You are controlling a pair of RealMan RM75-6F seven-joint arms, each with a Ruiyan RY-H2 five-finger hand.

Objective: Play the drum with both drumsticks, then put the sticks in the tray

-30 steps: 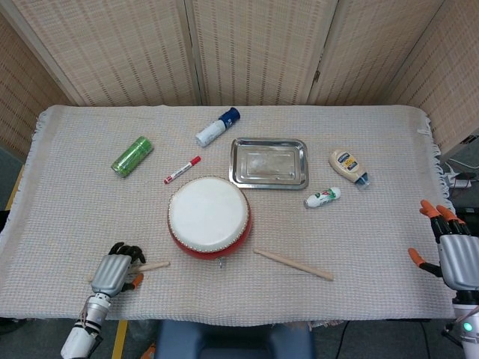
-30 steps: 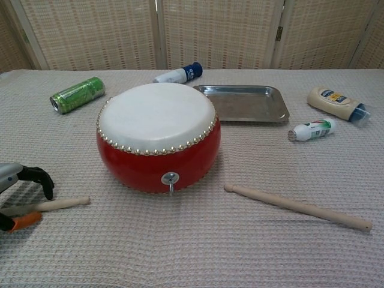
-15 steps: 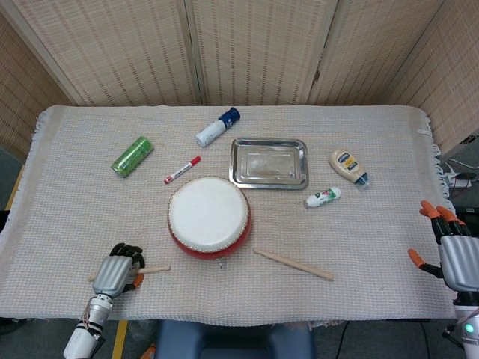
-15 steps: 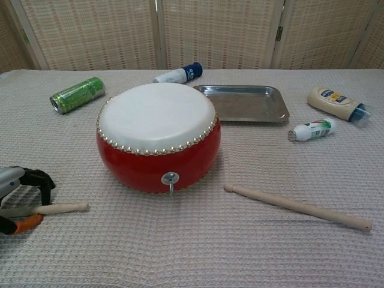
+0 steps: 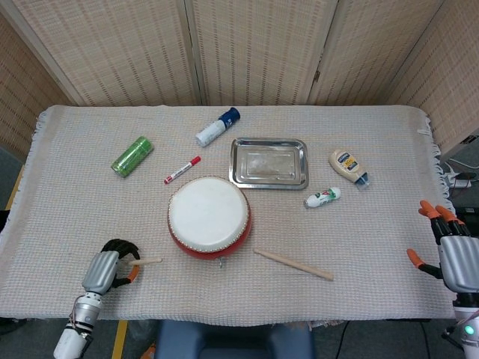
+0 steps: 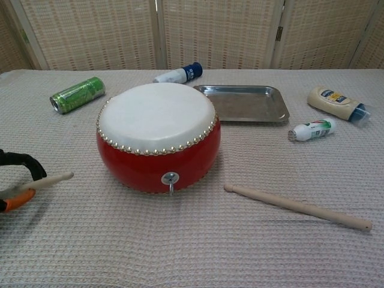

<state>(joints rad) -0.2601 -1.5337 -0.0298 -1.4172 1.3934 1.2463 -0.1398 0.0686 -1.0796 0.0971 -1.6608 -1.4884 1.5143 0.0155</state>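
Drumstick lifted by left hand, tray holding nothing

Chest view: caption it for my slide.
Left robot hand grips one drumstick beside the red drum; the second stick lies on the cloth.

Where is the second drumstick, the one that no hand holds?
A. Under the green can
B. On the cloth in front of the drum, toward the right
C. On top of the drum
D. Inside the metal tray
B: the free drumstick lies flat on the cloth, in front of the drum and off to its right, touching neither hand.
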